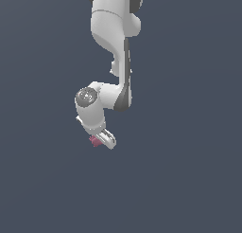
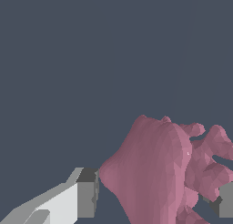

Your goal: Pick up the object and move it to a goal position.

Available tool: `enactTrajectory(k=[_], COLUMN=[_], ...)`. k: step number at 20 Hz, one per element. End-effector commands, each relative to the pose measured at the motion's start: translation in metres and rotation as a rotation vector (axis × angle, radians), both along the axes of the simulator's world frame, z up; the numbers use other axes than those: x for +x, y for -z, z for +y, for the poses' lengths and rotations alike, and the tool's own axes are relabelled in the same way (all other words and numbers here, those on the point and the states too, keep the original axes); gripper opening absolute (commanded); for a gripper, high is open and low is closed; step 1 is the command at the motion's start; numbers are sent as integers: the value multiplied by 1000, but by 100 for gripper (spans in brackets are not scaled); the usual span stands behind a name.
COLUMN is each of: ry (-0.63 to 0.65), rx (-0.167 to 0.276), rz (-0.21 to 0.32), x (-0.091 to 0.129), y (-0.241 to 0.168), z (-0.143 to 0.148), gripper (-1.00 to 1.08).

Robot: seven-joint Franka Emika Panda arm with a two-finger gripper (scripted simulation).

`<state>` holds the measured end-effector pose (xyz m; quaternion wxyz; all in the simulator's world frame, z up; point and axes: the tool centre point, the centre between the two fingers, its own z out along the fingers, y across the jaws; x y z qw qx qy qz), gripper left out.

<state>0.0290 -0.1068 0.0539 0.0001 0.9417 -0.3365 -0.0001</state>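
Note:
The object (image 2: 154, 173) is a lumpy dusky pink piece with jagged points. In the wrist view it fills the gap between my two fingers, with one grey pad (image 2: 86, 199) against its smooth side and the other pad (image 2: 226, 201) against its knobbly side. My gripper (image 2: 154, 201) is shut on it. In the exterior view the object (image 1: 95, 141) shows as a small pink bit poking out beside the white fingers of my gripper (image 1: 102, 140), below the bent arm. Part of it is hidden behind the fingers there.
A plain dark blue-grey surface (image 1: 189, 180) lies all around in both views. The white arm (image 1: 113, 47) comes down from the upper middle of the exterior view.

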Motion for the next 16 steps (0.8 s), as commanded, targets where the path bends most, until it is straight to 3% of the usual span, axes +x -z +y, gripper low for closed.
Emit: enactTrajectory(k=[1, 9, 16], ry=[0, 0, 0], rx=[0, 0, 1], rz=[0, 0, 0], x=[0, -3, -14], y=[0, -8, -40], z=[0, -1, -4], gripper=[-100, -100, -100])
